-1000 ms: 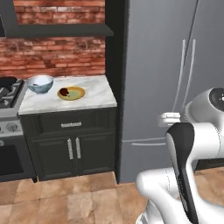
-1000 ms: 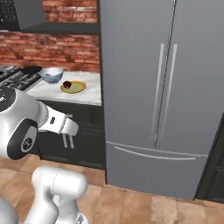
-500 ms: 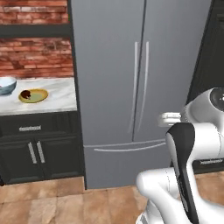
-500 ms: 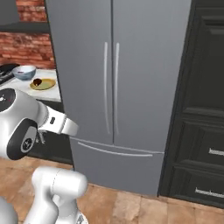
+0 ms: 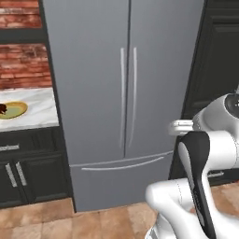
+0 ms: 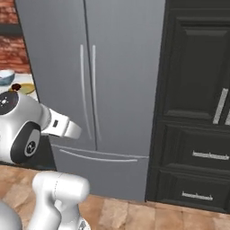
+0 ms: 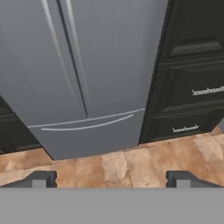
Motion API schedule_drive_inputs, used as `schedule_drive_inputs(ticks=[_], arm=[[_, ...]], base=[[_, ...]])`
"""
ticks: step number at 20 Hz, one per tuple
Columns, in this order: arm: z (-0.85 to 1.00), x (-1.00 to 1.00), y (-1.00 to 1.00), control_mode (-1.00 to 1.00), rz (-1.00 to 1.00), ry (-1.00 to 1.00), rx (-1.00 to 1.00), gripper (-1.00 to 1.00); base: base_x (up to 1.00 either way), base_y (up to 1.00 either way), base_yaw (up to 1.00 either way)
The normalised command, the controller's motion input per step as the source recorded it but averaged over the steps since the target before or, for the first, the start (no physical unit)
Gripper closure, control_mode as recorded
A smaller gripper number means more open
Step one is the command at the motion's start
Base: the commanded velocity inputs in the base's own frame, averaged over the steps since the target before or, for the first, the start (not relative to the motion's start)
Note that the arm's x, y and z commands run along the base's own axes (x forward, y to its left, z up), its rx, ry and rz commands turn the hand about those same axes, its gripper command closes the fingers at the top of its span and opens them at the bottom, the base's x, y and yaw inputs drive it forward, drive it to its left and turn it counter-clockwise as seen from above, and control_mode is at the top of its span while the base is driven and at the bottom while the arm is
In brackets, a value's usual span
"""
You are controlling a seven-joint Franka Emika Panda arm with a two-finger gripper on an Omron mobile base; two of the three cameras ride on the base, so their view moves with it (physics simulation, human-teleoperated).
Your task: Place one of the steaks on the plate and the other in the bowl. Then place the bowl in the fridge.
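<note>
The fridge [image 5: 93, 93] stands straight ahead with both doors and the bottom drawer closed; it is also the grey front in the right base view [image 6: 121, 67] and the hand view [image 7: 109, 65]. At the far left, the yellow-olive plate [image 5: 11, 109] lies on the white counter [image 5: 39, 112] with a dark brown steak [image 5: 2, 108] on it. From the right base camera the plate [image 6: 27, 88], the steak [image 6: 16, 86] and the pale bowl [image 6: 5, 76] sit at the left edge; the bowl's inside is hidden. My gripper [image 7: 111, 179] is open and holds nothing, pointing at the fridge's lower part from a distance.
Tall black cabinets with drawers [image 6: 197, 112] stand right of the fridge. Dark lower cabinets [image 5: 23, 172] sit under the counter, with a red brick wall [image 5: 23, 65] behind it. Brown tiled floor [image 7: 122, 162] lies between me and the fridge.
The whole picture has slid left as the base drove right: the fridge is now in the middle and the counter at the left edge. The gripper stays open.
</note>
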Motion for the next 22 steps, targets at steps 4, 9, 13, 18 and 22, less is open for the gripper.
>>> schedule_drive_inputs(ticks=[4,9,13,18,22], arm=[[0.00,0.00,0.00,1.00,0.00,0.00,0.00,-1.00],[0.00,0.00,0.00,1.00,0.00,0.00,0.00,-1.00],[0.00,0.00,0.00,1.00,0.00,0.00,0.00,-1.00],[0.00,0.00,0.00,1.00,0.00,0.00,0.00,-1.00],[-0.01,0.02,0.00,-1.00,0.03,0.00,0.00,-1.00]], base=[[-0.36,0.08,-0.41],[-0.45,0.23,0.05],[-0.20,-0.03,0.25],[0.01,-0.37,0.27],[0.00,-0.01,0.13]])
